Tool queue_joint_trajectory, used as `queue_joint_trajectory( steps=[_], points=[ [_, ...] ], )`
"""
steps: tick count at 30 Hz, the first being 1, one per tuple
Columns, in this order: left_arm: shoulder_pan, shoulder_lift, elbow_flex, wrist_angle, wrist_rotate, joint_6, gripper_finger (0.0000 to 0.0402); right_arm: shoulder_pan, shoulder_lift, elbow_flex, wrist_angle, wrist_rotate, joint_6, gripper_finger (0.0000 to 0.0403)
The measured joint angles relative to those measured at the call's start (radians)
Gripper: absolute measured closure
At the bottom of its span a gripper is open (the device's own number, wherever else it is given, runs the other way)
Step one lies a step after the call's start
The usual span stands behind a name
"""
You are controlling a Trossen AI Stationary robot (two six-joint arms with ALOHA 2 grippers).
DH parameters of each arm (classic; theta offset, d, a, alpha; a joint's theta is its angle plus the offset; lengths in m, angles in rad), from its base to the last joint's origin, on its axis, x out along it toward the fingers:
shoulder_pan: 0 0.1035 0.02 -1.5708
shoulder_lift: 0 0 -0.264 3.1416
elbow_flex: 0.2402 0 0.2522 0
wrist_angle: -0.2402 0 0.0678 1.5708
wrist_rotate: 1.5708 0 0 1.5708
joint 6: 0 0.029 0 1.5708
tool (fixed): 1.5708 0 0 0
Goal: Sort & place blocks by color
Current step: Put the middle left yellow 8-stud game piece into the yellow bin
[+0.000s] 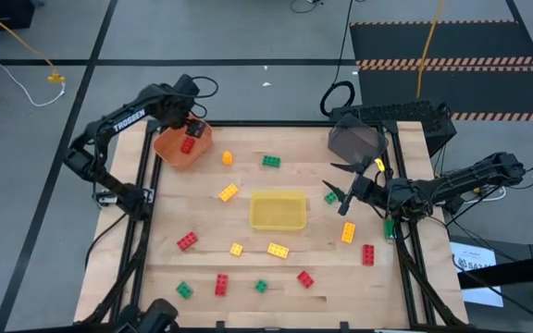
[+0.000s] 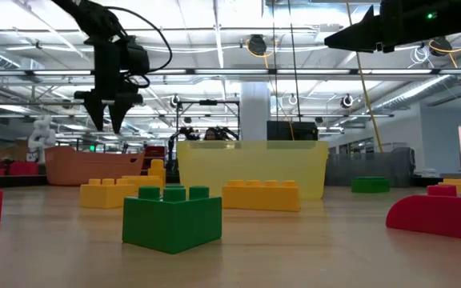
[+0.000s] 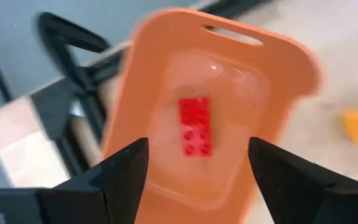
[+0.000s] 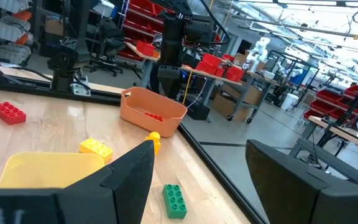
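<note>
My left gripper [image 3: 197, 168] hangs open over the orange bin [image 1: 183, 146], pointing steeply down, with nothing between its fingers. Below it a red block [image 3: 196, 126] lies flat on the bin's floor, studs up. My right gripper [image 1: 345, 194] waits open and level, above the table's right side, beside a green block [image 1: 330, 197]. Red, yellow and green blocks lie scattered on the wooden table [image 1: 202, 268], among them a red one [image 1: 187, 240], a yellow one [image 1: 278, 250] and a green one [image 1: 261, 286]. In the low view my left gripper [image 2: 108, 112] hangs above the orange bin [image 2: 94, 164].
A yellow bin [image 1: 278, 211] stands at the table's middle and a dark grey bin [image 1: 357, 141] at the far right. Black frame rails run along the table's left and right edges. The nearest green block [image 2: 172, 218] fills the low view's foreground.
</note>
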Motion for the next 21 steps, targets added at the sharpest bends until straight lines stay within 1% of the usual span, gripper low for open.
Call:
queue_joint_trajectory(
  steps=[5, 10, 12, 17, 21],
  points=[
    [-0.080, 0.000, 0.000, -0.028, 0.121, 0.015, 0.0139, 0.000, 0.000, 0.000, -0.008, 0.000, 0.000, 0.0156],
    [-0.239, 0.000, 0.000, -0.028, 0.133, 0.002, 0.0142, 0.000, 0.000, 0.000, -0.008, 0.000, -0.003, 0.0156],
    [-0.309, 0.000, 0.000, -0.021, 0.107, -0.012, 0.0140, 0.000, 0.000, 0.000, -0.007, 0.000, -0.002, 0.0156],
    [-0.441, 0.000, 0.000, 0.080, -0.037, -0.040, 0.0140, 0.000, 0.000, 0.000, -0.007, 0.000, 0.015, 0.0156],
    [-0.502, 0.000, 0.000, 0.175, -0.052, -0.069, 0.0140, 0.000, 0.000, 0.000, -0.007, -0.002, 0.036, 0.0156]
  ],
)
